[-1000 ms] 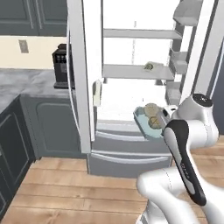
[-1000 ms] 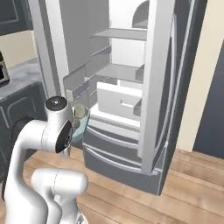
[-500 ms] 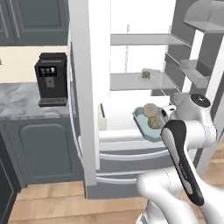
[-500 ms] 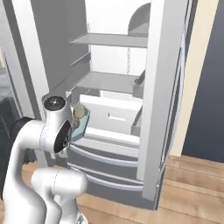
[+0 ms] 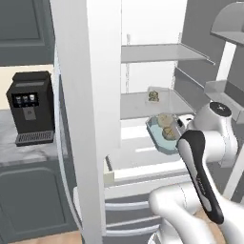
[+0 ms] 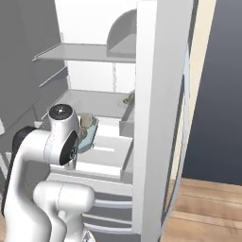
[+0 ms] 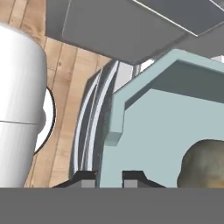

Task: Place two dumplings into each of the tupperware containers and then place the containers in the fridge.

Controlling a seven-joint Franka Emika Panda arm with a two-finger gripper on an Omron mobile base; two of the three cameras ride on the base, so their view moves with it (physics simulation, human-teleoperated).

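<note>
In the left base view the fridge [image 5: 143, 71] stands open across the middle and right of the frame, white inside, with grey shelves running across its upper half and drawers low down. A pale blue-green container [image 5: 162, 133] hangs just right of centre, tilted, in front of the middle shelf and above the drawers, at the end of the white arm that rises from the lower right. Two brown dumplings [image 5: 166, 126] sit in it, one above the other. Farther back on the middle shelf, just above that container, is a second clear container [image 5: 153, 95] with small brown lumps inside. At the left edge of the frame a black coffee machine [image 5: 29, 107] stands on a grey marbled counter [image 5: 19, 152]. In the right base view the held container [image 6: 89, 134] shows at centre left, just right of the arm's round joint, and the far container [image 6: 128, 99] lies on the shelf behind the edge of the white door. In the hand view the gripper [image 7: 109, 177] sits at the bottom centre, its jaws clamped on the container's rim [image 7: 116, 127], with one dumpling [image 7: 203, 166] at the lower right.
</note>
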